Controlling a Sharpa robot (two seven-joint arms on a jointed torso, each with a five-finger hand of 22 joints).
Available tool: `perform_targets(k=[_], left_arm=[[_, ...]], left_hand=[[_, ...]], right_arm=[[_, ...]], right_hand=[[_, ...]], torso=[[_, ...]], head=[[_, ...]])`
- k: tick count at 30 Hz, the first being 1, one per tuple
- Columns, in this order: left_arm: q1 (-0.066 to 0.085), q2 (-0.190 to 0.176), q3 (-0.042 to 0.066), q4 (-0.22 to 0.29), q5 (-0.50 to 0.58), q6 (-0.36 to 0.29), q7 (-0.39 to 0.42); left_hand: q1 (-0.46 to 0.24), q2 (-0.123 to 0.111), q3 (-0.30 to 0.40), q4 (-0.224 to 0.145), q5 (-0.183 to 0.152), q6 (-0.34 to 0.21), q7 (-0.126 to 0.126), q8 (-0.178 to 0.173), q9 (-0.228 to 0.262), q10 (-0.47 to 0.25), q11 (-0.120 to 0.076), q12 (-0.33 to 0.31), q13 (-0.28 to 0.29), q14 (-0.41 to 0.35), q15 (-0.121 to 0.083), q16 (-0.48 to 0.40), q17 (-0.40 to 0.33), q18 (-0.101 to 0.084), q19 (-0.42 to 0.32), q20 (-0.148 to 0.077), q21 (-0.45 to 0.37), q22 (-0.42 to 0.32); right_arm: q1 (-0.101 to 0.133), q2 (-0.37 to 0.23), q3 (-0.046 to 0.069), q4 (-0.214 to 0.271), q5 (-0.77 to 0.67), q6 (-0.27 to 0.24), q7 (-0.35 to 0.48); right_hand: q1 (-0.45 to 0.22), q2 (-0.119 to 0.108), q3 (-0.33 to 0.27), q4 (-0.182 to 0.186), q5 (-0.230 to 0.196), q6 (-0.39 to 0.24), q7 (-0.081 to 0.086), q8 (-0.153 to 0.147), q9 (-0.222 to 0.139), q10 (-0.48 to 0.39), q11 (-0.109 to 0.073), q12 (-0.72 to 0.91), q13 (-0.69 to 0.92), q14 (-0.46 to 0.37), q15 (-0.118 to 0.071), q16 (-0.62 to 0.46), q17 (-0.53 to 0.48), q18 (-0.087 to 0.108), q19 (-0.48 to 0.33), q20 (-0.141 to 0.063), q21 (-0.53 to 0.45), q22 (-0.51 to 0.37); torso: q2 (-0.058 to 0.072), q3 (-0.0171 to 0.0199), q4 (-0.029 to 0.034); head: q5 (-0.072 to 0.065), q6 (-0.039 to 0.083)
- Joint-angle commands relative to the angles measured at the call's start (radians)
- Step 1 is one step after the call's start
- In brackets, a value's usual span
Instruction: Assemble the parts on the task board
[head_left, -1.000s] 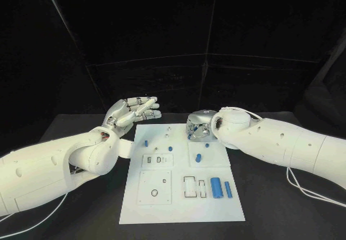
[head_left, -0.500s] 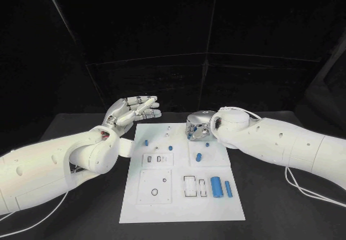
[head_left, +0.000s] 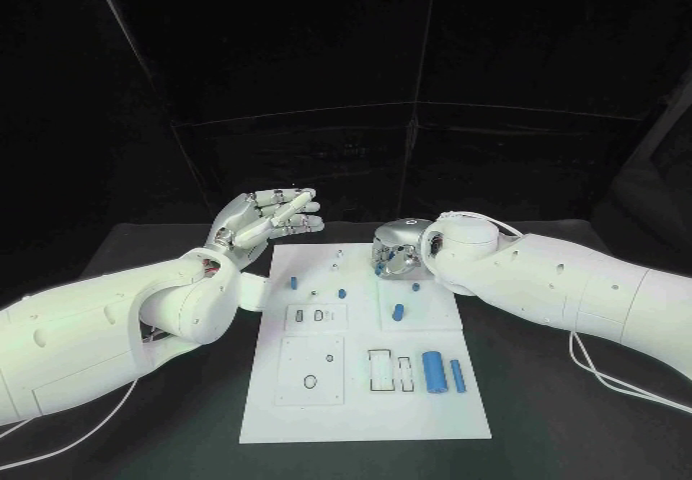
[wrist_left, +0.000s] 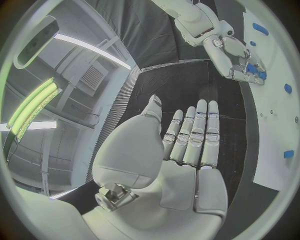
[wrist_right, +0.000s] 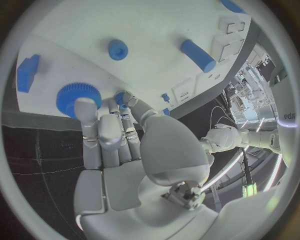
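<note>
The left hand (head_left: 268, 222) was held up beside the task board (head_left: 361, 400), fingers straight, nothing grasped. The right hand (wrist_right: 115, 130) was laid on the board's far edge, fingertips touching a blue gear (wrist_right: 77, 96); grip couldn't be told.

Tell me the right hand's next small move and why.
Probably close the fingers on the blue gear and lift it. The right hand rests at the task board's far edge with a fingertip on the gear, but no firm grip shows. The left hand hovers open, off the board.
</note>
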Motion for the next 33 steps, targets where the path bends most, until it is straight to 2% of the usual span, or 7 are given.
perform_targets(k=[1, 9, 14, 22, 24, 26, 33], left_arm=[[0.003, -0.001, 0.001, 0.002, -0.006, 0.014, 0.002], [0.005, -0.005, 0.001, -0.001, -0.006, 0.015, 0.003], [0.006, -0.004, 0.001, -0.007, -0.006, 0.018, 0.003], [0.007, 0.002, 0.001, -0.011, -0.006, 0.023, 0.003], [0.008, 0.002, 0.001, -0.01, -0.006, 0.024, 0.003], [0.008, 0.004, 0.001, -0.01, -0.006, 0.025, 0.003], [0.012, 0.008, 0.001, -0.009, -0.006, 0.026, 0.003]], left_hand=[[0.007, -0.001, 0.0, -0.004, 0.001, 0.003, 0.047, -0.004, -0.001, 0.002, 0.004, -0.003, -0.001, 0.002, 0.006, -0.005, -0.001, 0.005, 0.006, -0.002, -0.006, -0.001], [0.007, -0.001, 0.0, -0.004, 0.001, 0.003, 0.047, -0.004, -0.001, 0.002, 0.004, -0.003, -0.001, 0.002, 0.006, -0.005, -0.001, 0.005, 0.006, -0.002, -0.006, -0.001], [0.007, 0.0, -0.001, -0.004, 0.001, 0.003, 0.048, -0.004, -0.001, 0.002, 0.004, -0.004, -0.001, 0.003, 0.006, -0.006, -0.001, 0.005, 0.007, -0.002, -0.006, -0.002], [0.008, 0.002, 0.0, -0.005, 0.001, 0.004, 0.048, -0.005, -0.001, 0.002, 0.004, -0.005, -0.001, 0.003, 0.006, -0.006, -0.001, 0.005, 0.008, -0.002, -0.007, -0.002], [0.008, 0.002, 0.0, -0.005, 0.001, 0.004, 0.048, -0.005, -0.001, 0.002, 0.004, -0.005, -0.001, 0.003, 0.006, -0.006, -0.001, 0.005, 0.008, -0.002, -0.007, -0.002], [0.008, 0.002, 0.0, -0.005, 0.001, 0.004, 0.048, -0.005, -0.001, 0.002, 0.004, -0.005, -0.001, 0.003, 0.006, -0.006, -0.001, 0.005, 0.008, -0.002, -0.007, -0.002], [0.008, 0.002, 0.0, -0.005, 0.001, 0.004, 0.048, -0.005, -0.001, 0.002, 0.004, -0.005, -0.001, 0.003, 0.006, -0.006, -0.001, 0.005, 0.008, -0.002, -0.007, -0.002]], right_arm=[[-0.001, -0.008, -0.001, 0.013, -0.019, -0.063, 0.003], [-0.001, -0.036, 0.0, 0.071, -0.002, -0.19, -0.002], [0.0, -0.015, 0.001, 0.058, 0.009, -0.247, -0.022], [0.001, 0.041, 0.001, -0.004, 0.03, -0.269, -0.025], [0.001, 0.059, 0.001, -0.022, 0.035, -0.27, -0.023], [0.0, 0.077, 0.001, -0.041, 0.041, -0.267, -0.019], [0.0, 0.13, 0.001, -0.095, 0.049, -0.247, -0.011]], right_hand=[[0.004, 0.012, 0.026, 0.002, -0.004, 0.018, -0.002, 0.009, 0.005, 0.021, -0.003, 0.009, 0.005, 0.024, -0.009, 0.008, 0.0, -0.013, 0.01, 0.0, 0.016, 0.02], [-0.011, -0.005, 0.048, 0.009, -0.007, 0.031, -0.002, 0.01, 0.007, 0.036, -0.006, 0.007, 0.007, 0.023, -0.011, 0.01, -0.009, -0.017, 0.017, -0.002, 0.036, 0.045], [-0.035, -0.033, 0.056, 0.019, 0.005, 0.028, -0.003, 0.004, 0.005, 0.035, -0.005, -0.003, 0.006, 0.022, -0.01, 0.019, -0.005, -0.018, 0.017, -0.001, 0.046, 0.055], [-0.042, -0.039, 0.057, 0.024, 0.001, 0.027, -0.002, 0.001, 0.005, 0.034, -0.004, -0.006, 0.005, 0.022, -0.009, 0.022, -0.004, -0.018, 0.016, -0.001, 0.048, 0.056], [-0.043, -0.041, 0.058, 0.025, 0.0, 0.026, -0.002, 0.0, 0.004, 0.033, -0.004, -0.007, 0.005, 0.022, -0.009, 0.022, -0.005, -0.019, 0.016, 0.0, 0.048, 0.057], [-0.044, -0.042, 0.059, 0.026, -0.001, 0.025, -0.002, -0.001, 0.004, 0.032, -0.003, -0.008, 0.005, 0.022, -0.009, 0.023, -0.005, -0.019, 0.016, 0.0, 0.049, 0.057], [-0.046, -0.045, 0.061, 0.028, -0.004, 0.022, -0.001, -0.003, 0.003, 0.029, -0.002, -0.011, 0.004, 0.022, -0.008, 0.024, -0.004, -0.019, 0.016, 0.0, 0.05, 0.059]], torso=[[-0.001, -0.0008, 0.0], [-0.001, -0.0018, -0.0006], [0.002, 0.0006, 0.0018], [0.007, 0.0003, 0.0046], [0.009, -0.0001, 0.0026], [0.009, -0.0002, 0.0033], [0.01, -0.0005, 0.0039]], head=[[0.002, 0.0], [0.005, 0.007], [0.005, 0.01], [0.004, 0.013], [0.006, 0.016], [0.004, 0.012], [0.006, 0.012]])
